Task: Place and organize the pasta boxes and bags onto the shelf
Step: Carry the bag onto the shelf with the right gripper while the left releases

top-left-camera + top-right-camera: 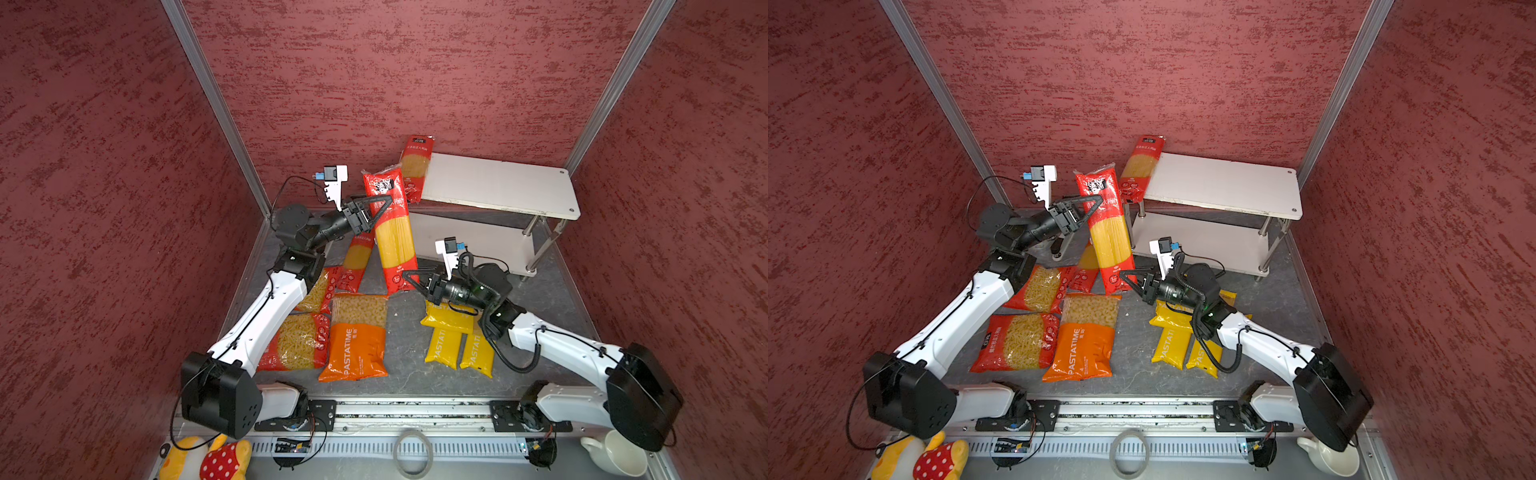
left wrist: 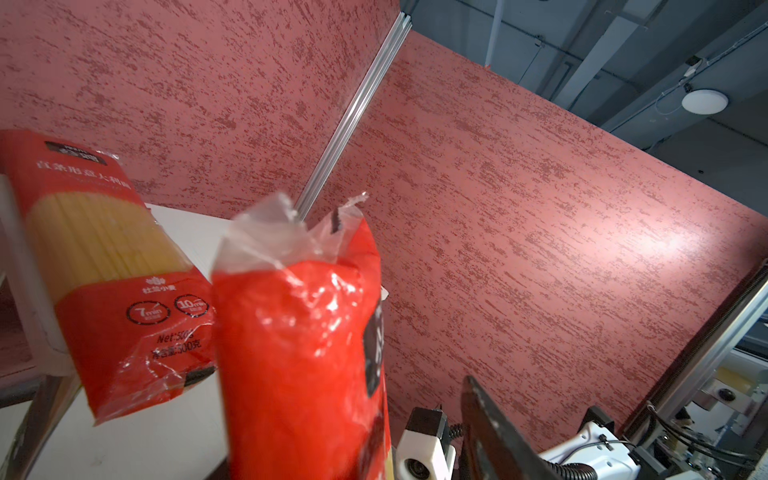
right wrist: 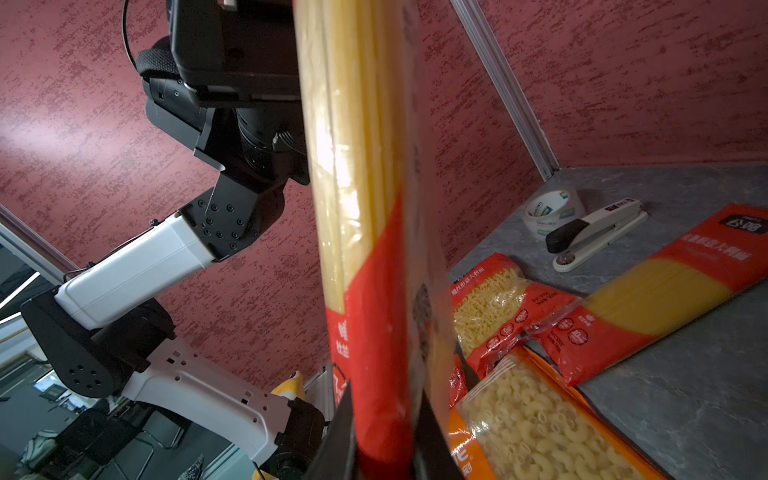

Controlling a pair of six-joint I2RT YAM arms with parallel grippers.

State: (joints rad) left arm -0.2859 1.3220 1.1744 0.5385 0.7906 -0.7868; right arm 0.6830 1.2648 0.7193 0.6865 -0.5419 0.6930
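We see white arm shells, black screw-dotted joints, and a coiled black cable at four o'clock.

Upright red spaghetti pack beside white 2-tier shelf

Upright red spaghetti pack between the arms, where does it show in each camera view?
Both top views: upright red spaghetti pack mid-picture, left of the shelf.
Left wrist: same pack in close foreground, beside the shelved spaghetti pack.
Right wrist: same pack close up, through the middle.
Shared landmark: shelved spaghetti pack; right wrist misses it.
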